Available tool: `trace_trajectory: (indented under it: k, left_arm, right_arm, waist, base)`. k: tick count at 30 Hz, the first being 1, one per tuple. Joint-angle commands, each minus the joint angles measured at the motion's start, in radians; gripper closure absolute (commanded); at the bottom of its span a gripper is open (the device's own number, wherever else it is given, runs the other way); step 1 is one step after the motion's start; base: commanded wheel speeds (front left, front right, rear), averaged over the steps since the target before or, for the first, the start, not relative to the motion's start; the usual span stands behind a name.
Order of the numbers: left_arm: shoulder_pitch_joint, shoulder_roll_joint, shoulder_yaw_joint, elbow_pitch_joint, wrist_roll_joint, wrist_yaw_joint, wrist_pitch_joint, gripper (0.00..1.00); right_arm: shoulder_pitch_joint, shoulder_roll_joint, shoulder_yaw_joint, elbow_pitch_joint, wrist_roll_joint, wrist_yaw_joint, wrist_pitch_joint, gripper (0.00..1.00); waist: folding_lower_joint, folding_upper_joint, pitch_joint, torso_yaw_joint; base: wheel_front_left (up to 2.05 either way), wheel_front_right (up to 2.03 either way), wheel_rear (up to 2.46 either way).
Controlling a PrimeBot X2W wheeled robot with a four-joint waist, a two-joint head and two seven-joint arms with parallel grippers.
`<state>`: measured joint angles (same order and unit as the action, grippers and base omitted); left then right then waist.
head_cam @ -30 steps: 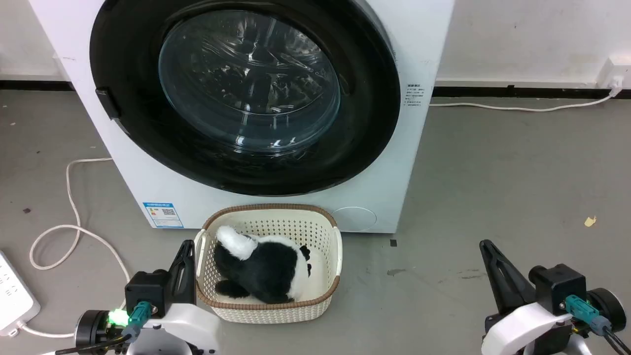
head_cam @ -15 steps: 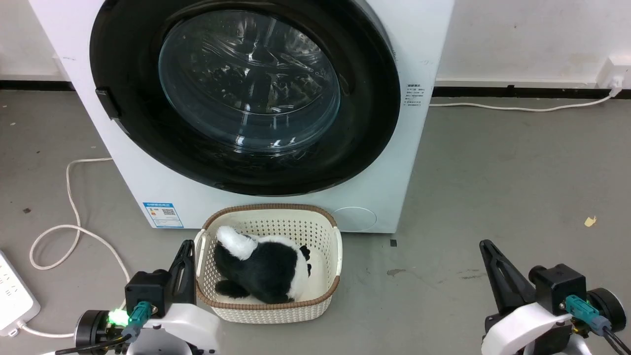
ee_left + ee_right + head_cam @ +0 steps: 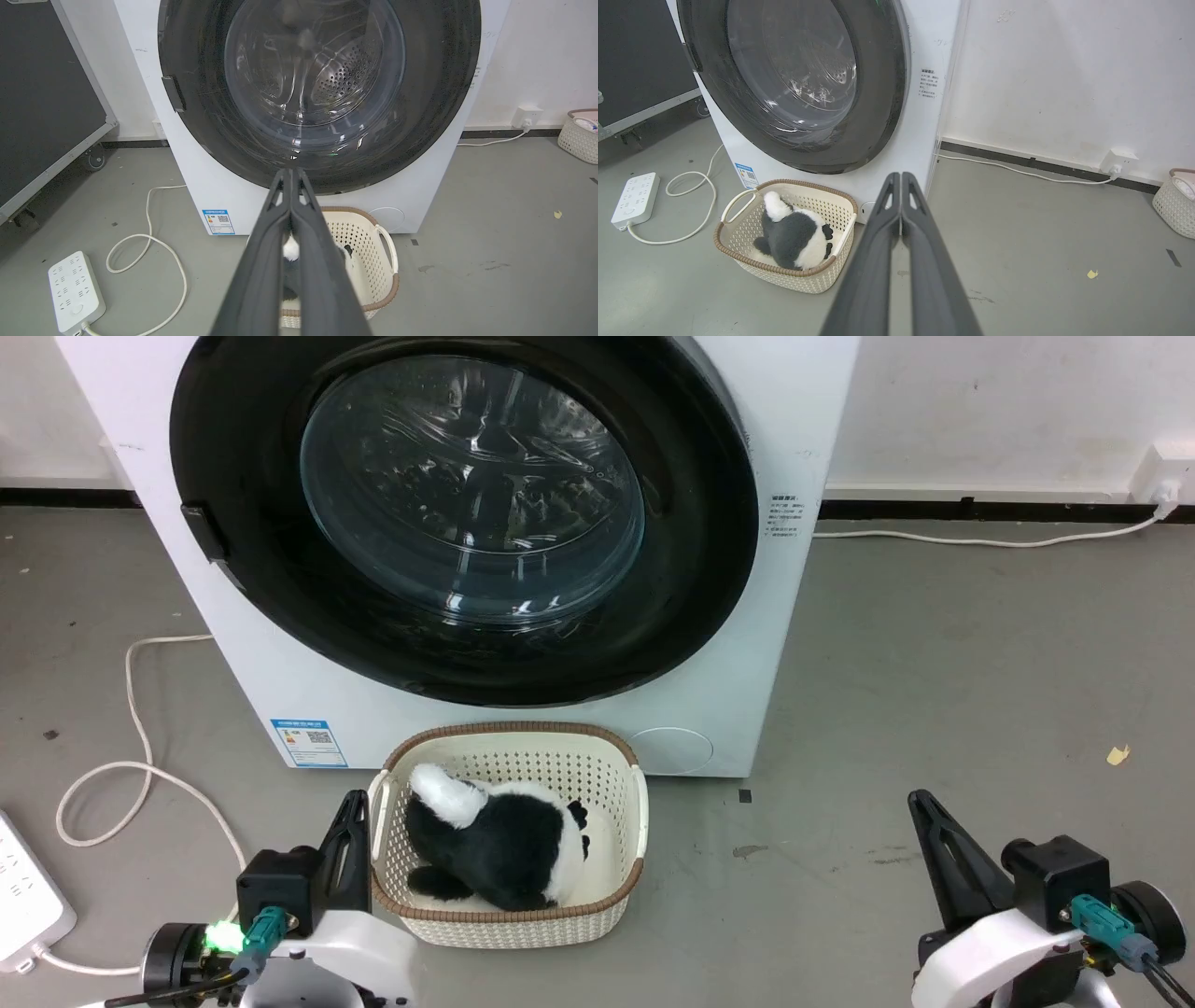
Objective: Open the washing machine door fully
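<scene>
We have not started: the washing machine door (image 3: 467, 513) sits closed at upper centre, our left gripper (image 3: 353, 803) and right gripper (image 3: 920, 800) both pinched together, empty.

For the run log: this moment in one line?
washing machine door: closed, untouched | left gripper: shut, empty | right gripper: shut, empty

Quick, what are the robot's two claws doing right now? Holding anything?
Left gripper: shut, holding nothing.
Right gripper: shut, holding nothing.
</scene>
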<state>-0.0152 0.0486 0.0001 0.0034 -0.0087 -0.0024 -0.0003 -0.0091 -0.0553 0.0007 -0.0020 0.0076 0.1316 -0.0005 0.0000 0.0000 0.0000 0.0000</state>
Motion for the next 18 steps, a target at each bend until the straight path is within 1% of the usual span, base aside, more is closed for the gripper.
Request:
trace_trajectory:
  k: [1, 18]
  left_arm:
    - [0.015, 0.002, 0.000, -0.003, 0.009, 0.002, 0.000, 1.00]
    - [0.015, 0.002, 0.000, -0.003, 0.009, 0.002, 0.000, 1.00]
  right_arm:
    - [0.009, 0.005, -0.001, 0.002, -0.008, -0.001, 0.000, 1.00]
    - [0.009, 0.005, -0.001, 0.002, -0.008, -0.001, 0.000, 1.00]
  waist:
    - [0.0000, 0.0000, 0.000, 0.000]
    - [0.0000, 0.0000, 0.000, 0.000]
  base:
    - [0.00, 0.00, 0.00]
    - [0.00, 0.00, 0.00]
